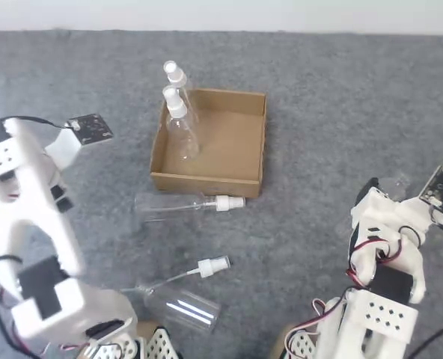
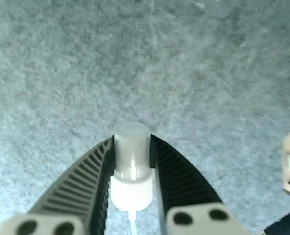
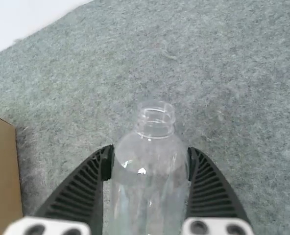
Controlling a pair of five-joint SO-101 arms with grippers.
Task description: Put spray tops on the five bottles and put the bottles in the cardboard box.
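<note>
Between the fingers of the left gripper a white spray top is pinched over the grey carpet. An uncapped clear bottle is clamped by the right gripper, neck outward. At the far left corner of the cardboard box a capped bottle stands inside, with a second capped bottle just beyond it (inside or behind cannot be told). A third capped bottle lies just before the near wall. Nearer still, an open bottle lies beside a loose spray top.

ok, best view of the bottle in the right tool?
Right wrist view: bottle in the right tool, open neck plain. High view catches its tip past that arm. Left wrist view faces a spray top.
</note>
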